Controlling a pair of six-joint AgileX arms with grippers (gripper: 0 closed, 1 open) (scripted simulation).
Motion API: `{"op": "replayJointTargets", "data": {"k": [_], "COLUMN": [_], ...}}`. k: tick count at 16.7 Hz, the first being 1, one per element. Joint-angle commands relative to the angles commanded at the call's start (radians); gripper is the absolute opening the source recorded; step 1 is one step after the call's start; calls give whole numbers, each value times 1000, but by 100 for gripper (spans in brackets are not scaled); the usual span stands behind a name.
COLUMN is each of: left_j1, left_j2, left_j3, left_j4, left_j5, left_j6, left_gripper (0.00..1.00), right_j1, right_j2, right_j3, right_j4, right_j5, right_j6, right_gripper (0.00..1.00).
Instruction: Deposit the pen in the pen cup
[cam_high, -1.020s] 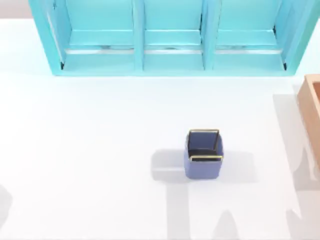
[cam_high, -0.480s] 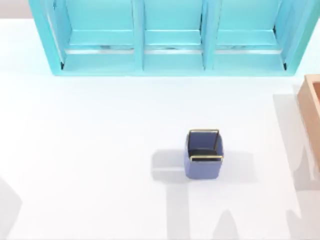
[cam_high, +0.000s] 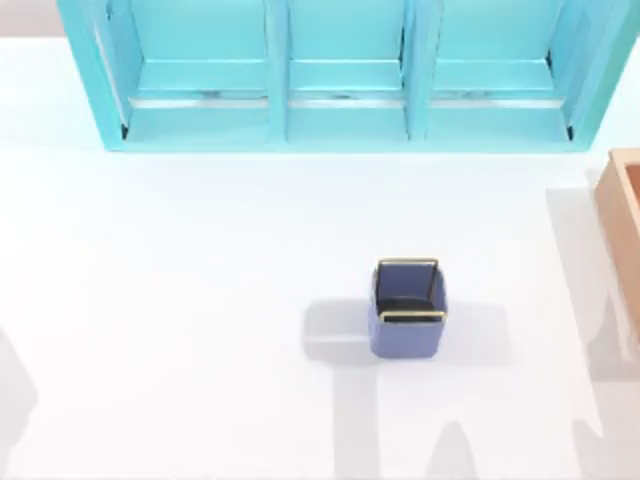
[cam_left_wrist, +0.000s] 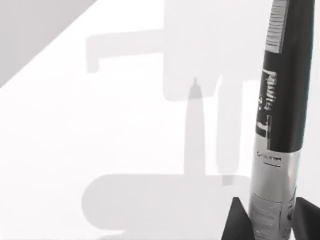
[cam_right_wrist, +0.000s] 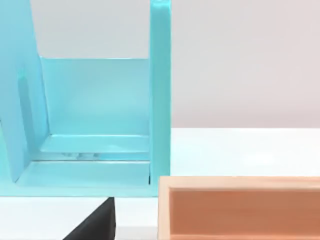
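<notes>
Between our left gripper's (cam_left_wrist: 265, 222) dark fingertips, in the left wrist view, the pen (cam_left_wrist: 280, 120) stands clamped at its pale grey-white end, its black printed barrel running away from the fingers over the bare white table (cam_left_wrist: 100, 150), where its pointed shadow falls. From above, the pen cup (cam_high: 408, 308) sits unmoved right of the table's centre, upright, its dark inside showing nothing. What has changed over the last second is the grey shadow at the table's lower left edge, which has grown and shifted; we judge the left arm is on the move with the pen, well apart from the cup. Our right gripper (cam_right_wrist: 95, 225) idles near the tan wooden box (cam_right_wrist: 240, 207) and turquoise shelf unit (cam_right_wrist: 95, 125); whether its fingers are parted we cannot tell.
</notes>
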Motion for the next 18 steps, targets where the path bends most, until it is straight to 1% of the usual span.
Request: {"op": "replayJointTargets", "data": {"k": [2, 5, 10, 14, 16, 18], "left_j1": [-177, -488, -1064, -1501, -1692, -1856], "left_j2": [43, 118, 255, 357, 401, 438], "left_j3": [-4, -8, 11, 76, 124, 176], "left_j4": [121, 311, 626, 860, 966, 1059], "left_j5": [-157, -428, -929, -1329, -1518, -1689], "left_j6": [-56, -140, -264, -337, -364, -383], "left_gripper": [0, 0, 0, 0, 0, 0], "right_j1": [0, 0, 0, 0, 0, 0], "right_j2": [0, 0, 0, 0, 0, 0], "right_j3": [0, 0, 0, 0, 0, 0], "right_j4": [0, 0, 0, 0, 0, 0], "right_j5": [0, 0, 0, 0, 0, 0], "right_j6": [0, 0, 0, 0, 0, 0], "right_gripper": [100, 100, 100, 100, 100, 100]}}
